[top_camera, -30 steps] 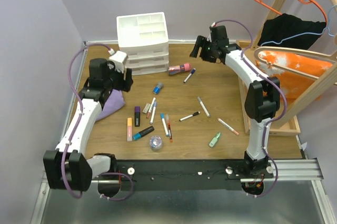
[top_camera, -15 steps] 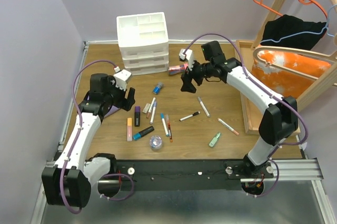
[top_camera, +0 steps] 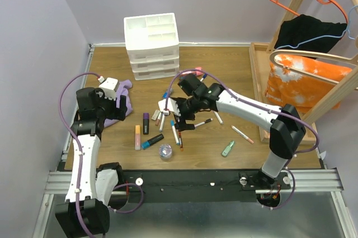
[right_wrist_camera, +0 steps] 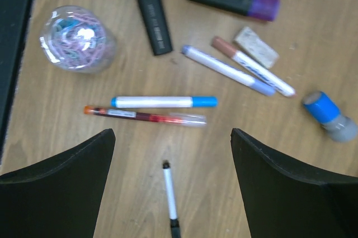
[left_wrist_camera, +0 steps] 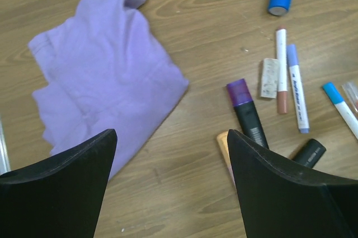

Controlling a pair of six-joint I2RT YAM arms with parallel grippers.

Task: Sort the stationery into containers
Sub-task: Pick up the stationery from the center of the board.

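Over the middle of the tabletop [top_camera: 240,70], your right hand [right_wrist_camera: 172,133] hangs wide open and empty, with a blue-capped white pen [right_wrist_camera: 162,101] and a red pen [right_wrist_camera: 145,117] just beyond its fingertips. Beside them sits a clear tub [right_wrist_camera: 75,37] of what look like paper clips. Your left hand [left_wrist_camera: 170,133], equally wide and empty, hovers between the purple cloth [left_wrist_camera: 100,87] and a purple-capped marker [left_wrist_camera: 246,109]. The white organiser [top_camera: 151,45] stands at the back, well apart from the scattered pens.

One white organiser [top_camera: 151,42], three drawers [top_camera: 152,62] in it; one purple cloth [left_wrist_camera: 106,87]; one clear tub of clips [top_camera: 165,151]; one eraser [left_wrist_camera: 271,73]; three stubby highlighters [top_camera: 145,122]; eight slim pens [top_camera: 242,134] showing; one small green marker [top_camera: 227,148]
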